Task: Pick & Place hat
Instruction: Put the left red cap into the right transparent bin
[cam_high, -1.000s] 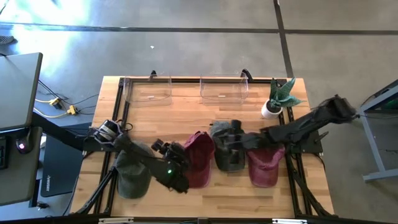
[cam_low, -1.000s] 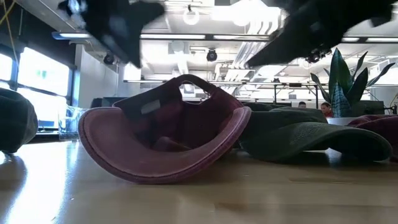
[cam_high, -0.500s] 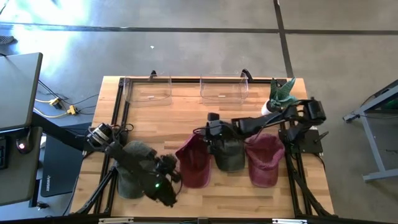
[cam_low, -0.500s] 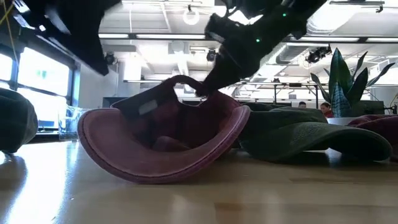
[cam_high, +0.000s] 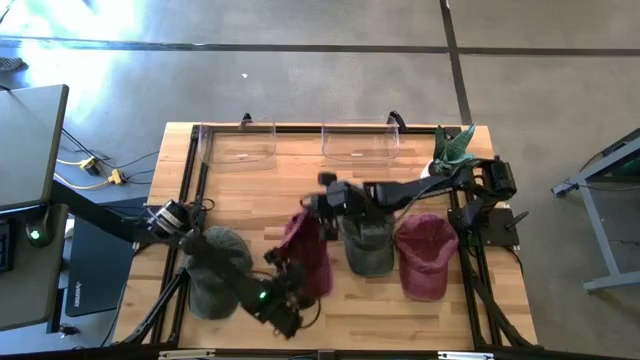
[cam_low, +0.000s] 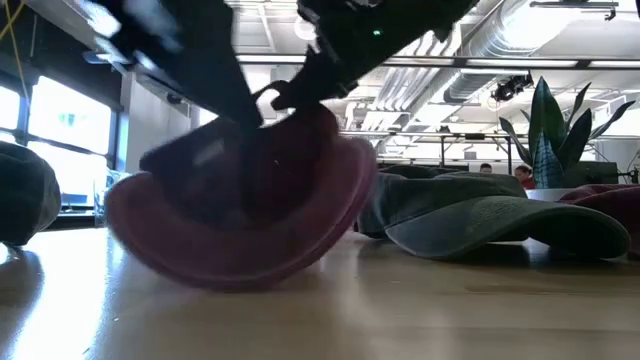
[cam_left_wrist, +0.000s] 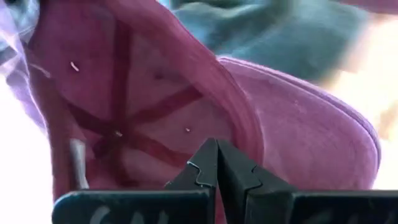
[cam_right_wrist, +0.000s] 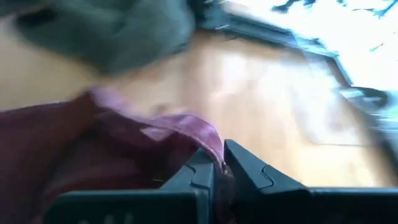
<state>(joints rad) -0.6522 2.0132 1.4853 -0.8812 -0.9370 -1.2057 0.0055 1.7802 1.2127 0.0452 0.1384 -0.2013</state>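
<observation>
A maroon cap (cam_high: 306, 252) lies upturned at the table's middle, its inside and seams showing in the left wrist view (cam_left_wrist: 118, 112). In the low view it rests on its rounded underside (cam_low: 230, 255). My right gripper (cam_high: 320, 198) reaches in from the right and is shut on the cap's far edge. My left gripper (cam_high: 296, 288) is shut at the cap's near end, its tips (cam_left_wrist: 216, 152) by the rim of the cap's opening. A grey-green cap (cam_high: 368, 245), a second maroon cap (cam_high: 425, 258) and a dark green cap (cam_high: 215, 272) lie alongside. My right gripper pinches the maroon cap's back edge (cam_right_wrist: 210, 140) between its two fingers, slanting down from the table's right and far side. That end (cam_low: 285, 105) is raised while the cap's rounded underside stays on the table. My left gripper's tips are close to the cap's rim (cam_left_wrist: 249, 143); whether they touch it, I cannot tell.
Two clear plastic bins (cam_high: 240, 145) (cam_high: 360, 142) stand along the far edge. A potted plant (cam_high: 450, 155) stands at the far right, near the right arm. Bare wood shows between the bins and the caps and along the near edge (cam_high: 400, 320).
My right gripper has gone toward the table's left, from over the grey-green cap to the maroon cap's far end, and now holds it. The maroon cap has tipped up at its far end and slid toward the table's left. My left gripper has come down by the cap's near end.
</observation>
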